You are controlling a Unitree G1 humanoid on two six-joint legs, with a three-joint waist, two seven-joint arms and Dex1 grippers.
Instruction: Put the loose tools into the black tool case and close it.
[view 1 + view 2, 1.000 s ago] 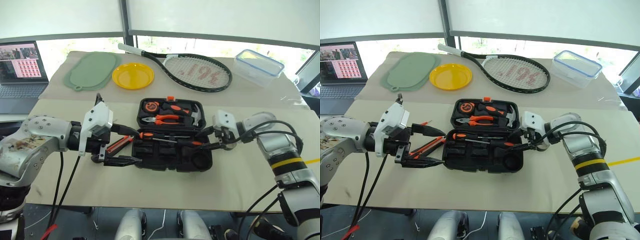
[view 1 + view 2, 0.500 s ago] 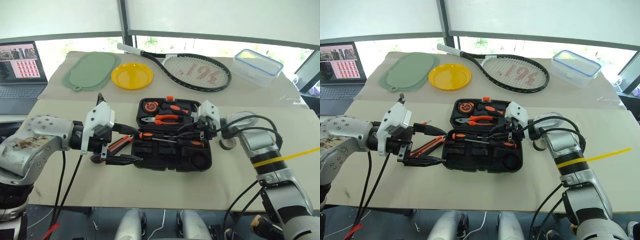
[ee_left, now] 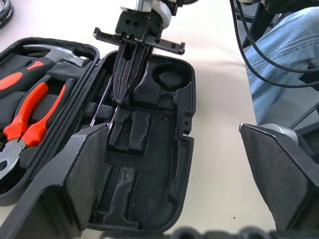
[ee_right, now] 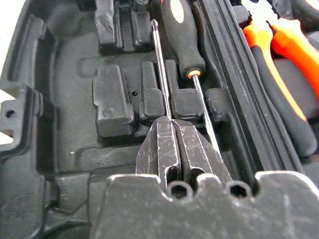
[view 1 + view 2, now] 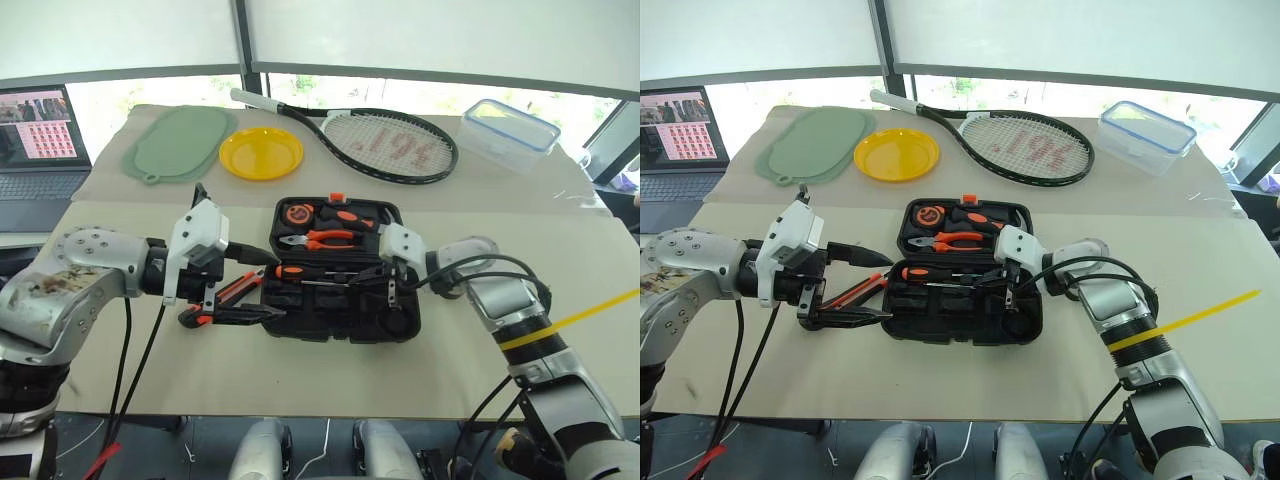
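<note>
Right now the left gripper (image 5: 255,285) hangs with its fingers spread wide at the left edge of the open black tool case (image 5: 345,315), a black-and-orange utility knife (image 5: 235,290) lying on the table between them. Over the case's near half the right gripper (image 4: 172,144) is clamped on a thin screwdriver shaft (image 4: 160,64) — a black-and-orange-handled screwdriver (image 5: 310,271) lies just beside it. Further back, pliers (image 5: 325,239) sit in the lid half, and a racket (image 5: 390,140) lies beyond.
</note>
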